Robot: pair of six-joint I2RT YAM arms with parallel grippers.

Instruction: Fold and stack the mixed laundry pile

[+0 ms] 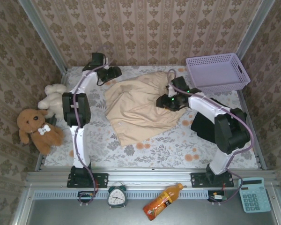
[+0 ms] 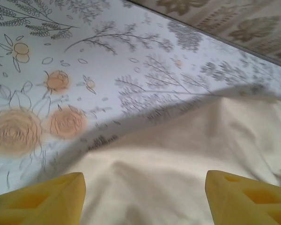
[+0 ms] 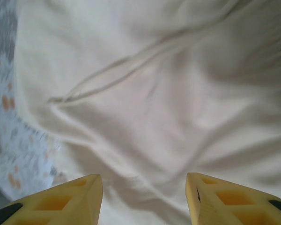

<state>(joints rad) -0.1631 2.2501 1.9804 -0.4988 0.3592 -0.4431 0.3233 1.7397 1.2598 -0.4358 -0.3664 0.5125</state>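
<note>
Beige garment [image 1: 136, 108] lies under left gripper [image 2: 145, 185] and right gripper [image 3: 144, 185]; both jaws parted, empty.

Left end effector [image 2: 143, 199] jaws apart above beige-cream garment [image 2: 187, 154]; floral table cover [image 2: 84, 70] beyond

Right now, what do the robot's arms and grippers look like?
Both the left arm and right arm have white links, black joints and a purple cable alongside. The left gripper and right gripper have yellow wedge-shaped fingers with hollow cut-outs.
</note>
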